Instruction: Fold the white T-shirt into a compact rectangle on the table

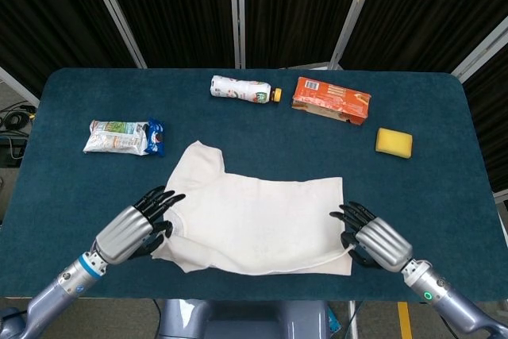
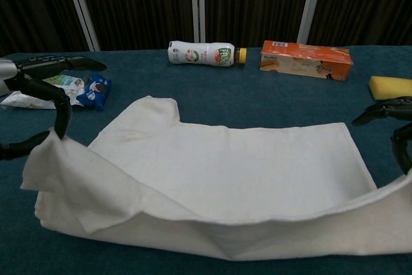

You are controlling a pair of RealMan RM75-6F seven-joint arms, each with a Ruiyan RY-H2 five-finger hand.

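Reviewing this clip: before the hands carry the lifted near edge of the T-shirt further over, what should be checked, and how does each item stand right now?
1. Left hand holds the near edge of the white T-shirt: ok, cloth lifted at its fingers.
2. Right hand holds the near edge: ok, the edge rises to it in the chest view.
3. Lifted edge level between the hands: not ok, it sags in the middle.
4. Far half flat on the table: ok.
5. Bottle, orange carton, sponge and snack packet off the shirt: ok.
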